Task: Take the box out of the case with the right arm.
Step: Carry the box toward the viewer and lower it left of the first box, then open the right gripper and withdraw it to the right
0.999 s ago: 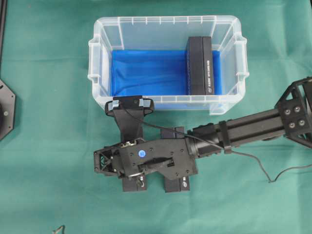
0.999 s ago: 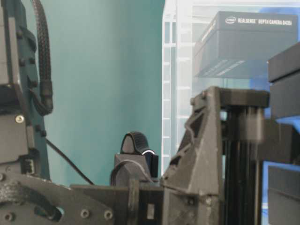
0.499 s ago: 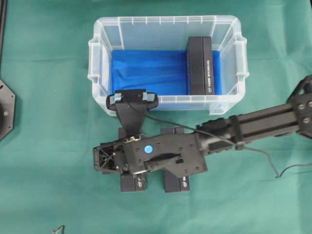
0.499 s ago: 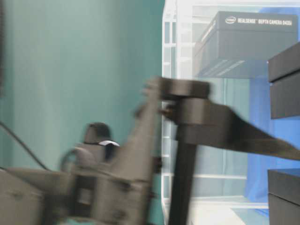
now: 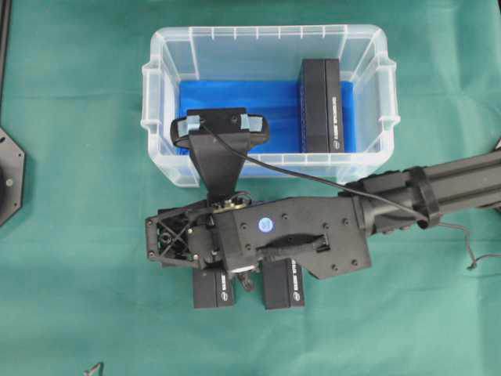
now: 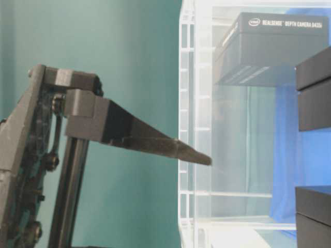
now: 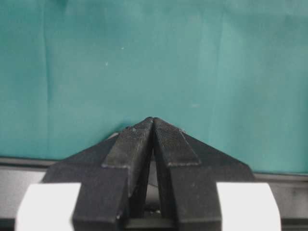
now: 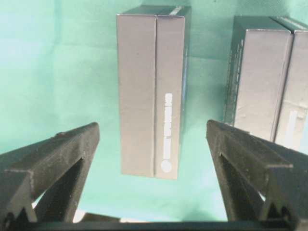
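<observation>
The clear case (image 5: 156, 117) with a blue lining stands at the back of the green cloth. One black box (image 5: 321, 106) stands on edge inside it at the right, and it also shows through the wall as the box (image 6: 274, 49). The black right arm (image 5: 423, 196) reaches across in front of the case, its wrist (image 5: 266, 235) hanging over the cloth. My right gripper (image 8: 153, 127) is open and empty, well above a black box (image 8: 151, 91) lying outside the case. My left gripper (image 7: 153, 120) is shut on nothing over bare cloth.
Two black boxes (image 5: 213, 287) (image 5: 283, 283) lie side by side on the cloth under the right wrist. The wrist camera (image 5: 219, 125) overhangs the case's front wall. One pointed finger (image 6: 134, 134) stands beside the case wall (image 6: 189, 129). A black base (image 5: 8, 176) sits at the left edge.
The right arm has risen from the two boxes on the cloth and shifted toward the case. Its wrist camera now overhangs the front wall. The jaws stayed open.
</observation>
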Controlling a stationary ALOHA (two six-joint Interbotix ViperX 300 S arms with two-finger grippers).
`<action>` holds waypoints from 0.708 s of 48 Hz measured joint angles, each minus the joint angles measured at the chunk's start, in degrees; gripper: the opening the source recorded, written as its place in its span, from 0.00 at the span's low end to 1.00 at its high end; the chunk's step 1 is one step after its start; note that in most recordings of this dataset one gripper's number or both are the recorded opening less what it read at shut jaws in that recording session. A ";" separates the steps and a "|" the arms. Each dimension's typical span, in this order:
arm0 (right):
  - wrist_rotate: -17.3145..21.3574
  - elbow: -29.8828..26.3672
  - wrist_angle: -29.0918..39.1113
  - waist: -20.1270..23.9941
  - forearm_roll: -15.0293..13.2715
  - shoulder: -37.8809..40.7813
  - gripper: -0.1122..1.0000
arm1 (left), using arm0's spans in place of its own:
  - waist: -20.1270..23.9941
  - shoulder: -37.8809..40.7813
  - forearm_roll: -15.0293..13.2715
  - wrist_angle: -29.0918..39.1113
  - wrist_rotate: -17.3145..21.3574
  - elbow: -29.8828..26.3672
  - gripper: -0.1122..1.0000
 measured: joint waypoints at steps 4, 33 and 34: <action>-0.79 0.00 0.09 0.00 0.09 0.00 0.91 | 0.09 0.00 -0.09 0.00 0.00 0.00 0.10; 1.14 13.27 5.10 2.72 0.53 -13.71 0.91 | 0.09 0.00 -0.09 0.00 -0.09 0.00 0.10; 1.49 14.33 5.19 2.90 0.53 -14.59 0.91 | 0.09 0.09 0.00 0.00 -0.09 0.00 0.10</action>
